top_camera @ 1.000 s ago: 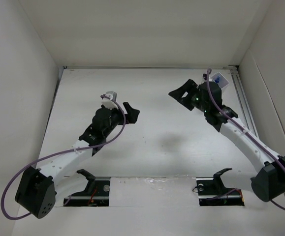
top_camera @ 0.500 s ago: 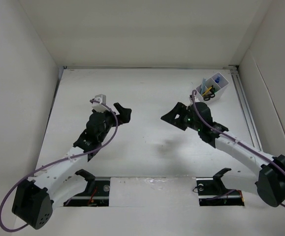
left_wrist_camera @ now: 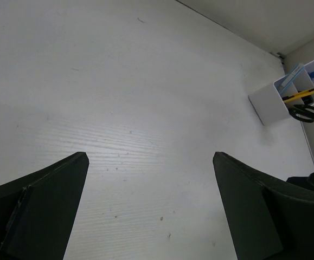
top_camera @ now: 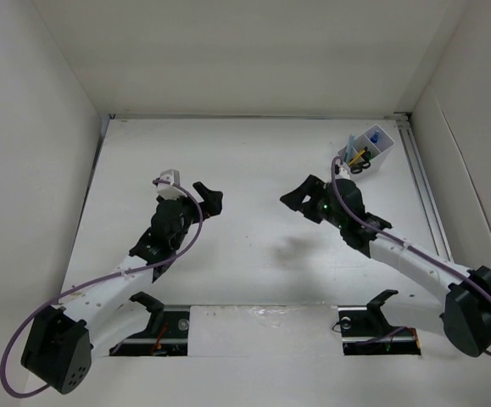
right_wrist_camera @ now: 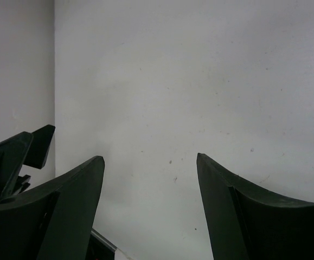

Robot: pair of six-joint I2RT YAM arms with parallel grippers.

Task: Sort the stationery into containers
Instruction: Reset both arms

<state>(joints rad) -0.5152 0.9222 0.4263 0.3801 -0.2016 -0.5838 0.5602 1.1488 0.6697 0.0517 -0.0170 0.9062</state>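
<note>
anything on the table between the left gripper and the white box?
Nothing: left wrist view shows bare table between left gripper and white box. The right gripper sits just off that line.

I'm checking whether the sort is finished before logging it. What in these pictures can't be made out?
1. The white box contents, top view: too small to name each item.
2. Lower parts of the scissors and yellow pen, left wrist view: hidden by the box walls.
3. Table under the left arm and right arm, top view: covered by them.
4. Box, right wrist view: outside the frame.
</note>
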